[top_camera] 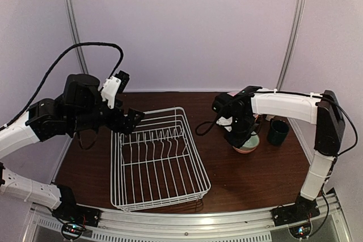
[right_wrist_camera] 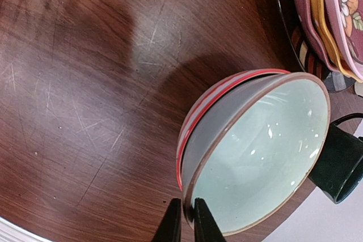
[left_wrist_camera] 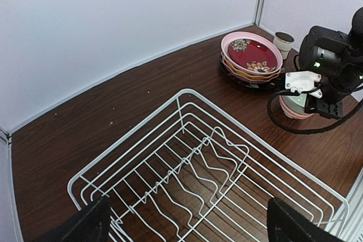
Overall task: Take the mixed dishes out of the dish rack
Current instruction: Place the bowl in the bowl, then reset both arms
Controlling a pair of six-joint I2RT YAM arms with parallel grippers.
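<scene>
The right gripper pinches the rim of a grey, green-lined ceramic bowl nested in a red-striped bowl, right of the white wire dish rack. The left gripper hangs over its far-left corner, fingers apart.

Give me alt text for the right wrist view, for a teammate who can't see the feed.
The right end effector pinches the rim of a pale-green bowl, which sits nested in a red-striped bowl on the dark wooden table. A stack of floral plates lies at upper right and a dark teal mug at the right edge.
</scene>
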